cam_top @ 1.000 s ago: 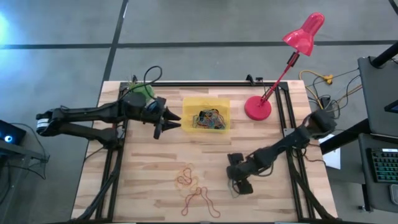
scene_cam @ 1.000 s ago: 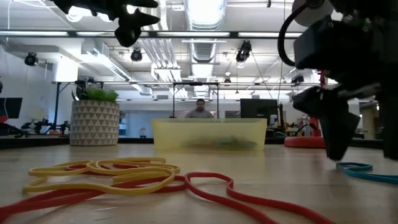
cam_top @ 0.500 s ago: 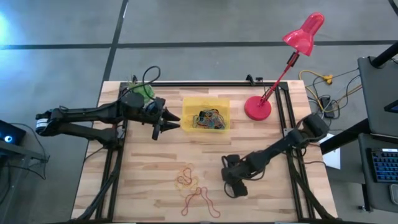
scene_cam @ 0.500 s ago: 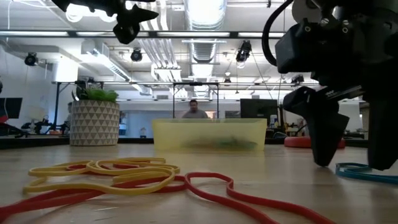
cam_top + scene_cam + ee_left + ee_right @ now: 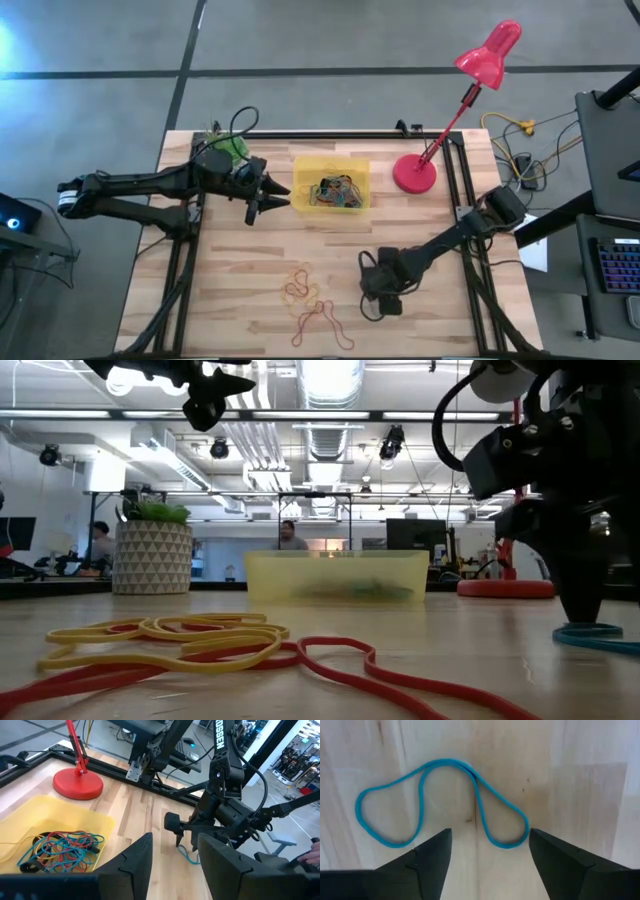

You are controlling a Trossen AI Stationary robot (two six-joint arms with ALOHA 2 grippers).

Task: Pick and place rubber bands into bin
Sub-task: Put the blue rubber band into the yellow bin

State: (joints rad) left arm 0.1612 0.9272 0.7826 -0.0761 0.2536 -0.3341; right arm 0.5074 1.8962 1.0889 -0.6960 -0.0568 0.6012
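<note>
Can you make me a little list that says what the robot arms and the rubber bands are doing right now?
right gripper: open, pointing down over a blue rubber band flat on the table
left gripper: open, empty, up in the air beside the bin
bin: yellow, holds a tangle of coloured bands
loose bands: red and yellow ones on the table's front part
lamp: red, behind the bin's right side
plant pot: back left corner

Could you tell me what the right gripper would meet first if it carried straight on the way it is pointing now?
Most likely the blue rubber band on the table: the right gripper points down at it with open fingers astride one of its loops. How far above it cannot be judged.
</note>
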